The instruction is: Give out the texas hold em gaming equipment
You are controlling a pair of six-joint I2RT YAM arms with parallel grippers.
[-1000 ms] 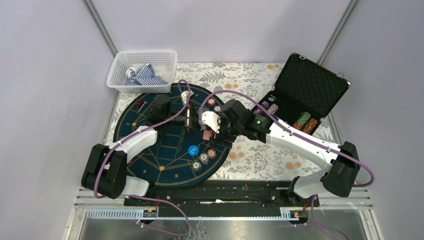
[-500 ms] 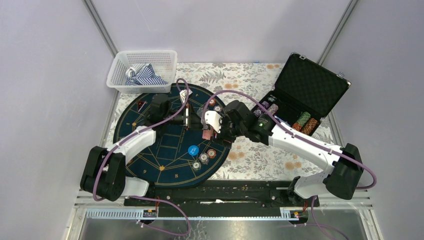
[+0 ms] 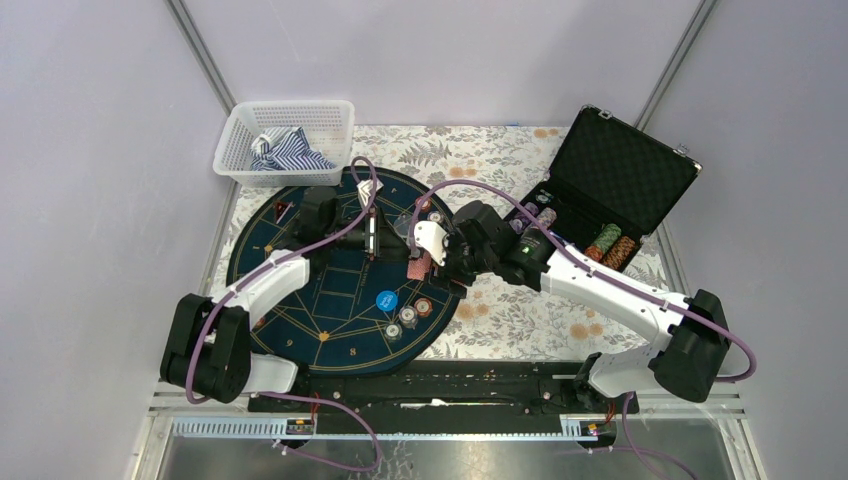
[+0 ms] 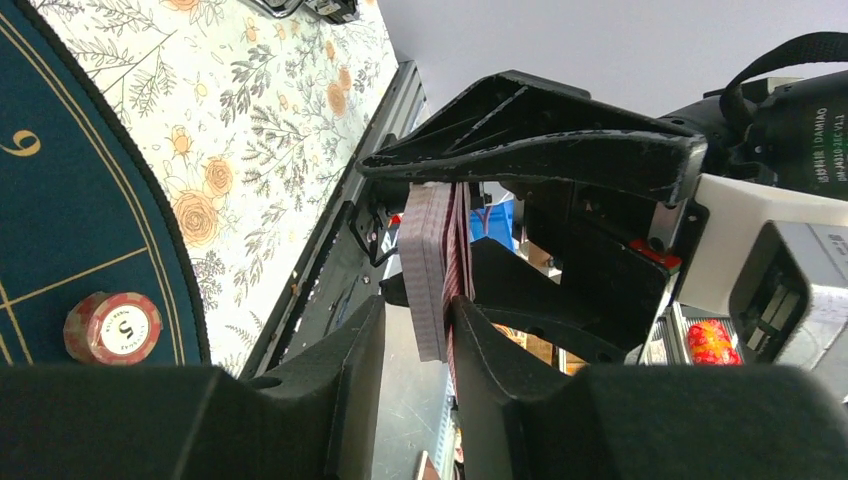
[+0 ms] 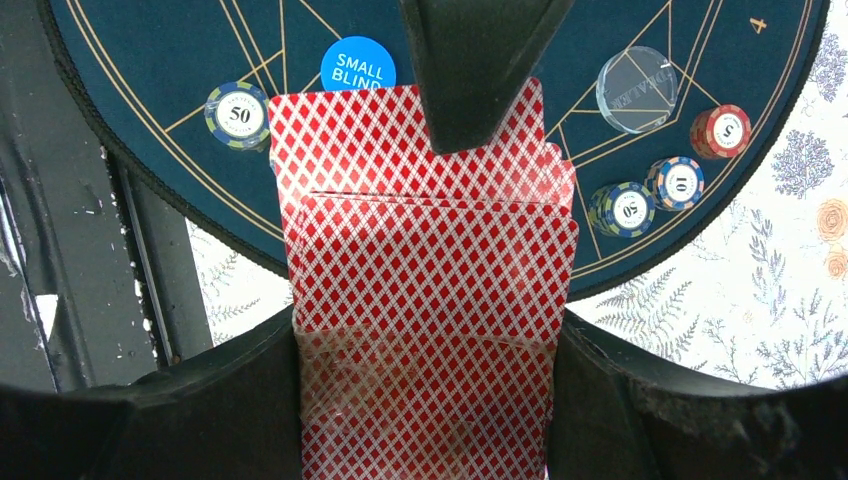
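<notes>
My right gripper is shut on a deck of red-backed playing cards, its lower part in clear wrap, held above the dark blue mat. The upper cards are slid a little out of line. My left gripper is open around the deck's free end; one of its fingers lies across the top card. On the mat lie the blue SMALL BLIND disc, a clear disc and chips. A red chip sits at the mat's rim.
The open black case at the right holds chip stacks. A white basket with striped cloth stands at the back left. More chips lie at the mat's far edge. Floral cloth covers the table.
Both grippers have drifted a little toward the far side, the right one carrying the deck slightly rightward. The deck stays in the right gripper.
</notes>
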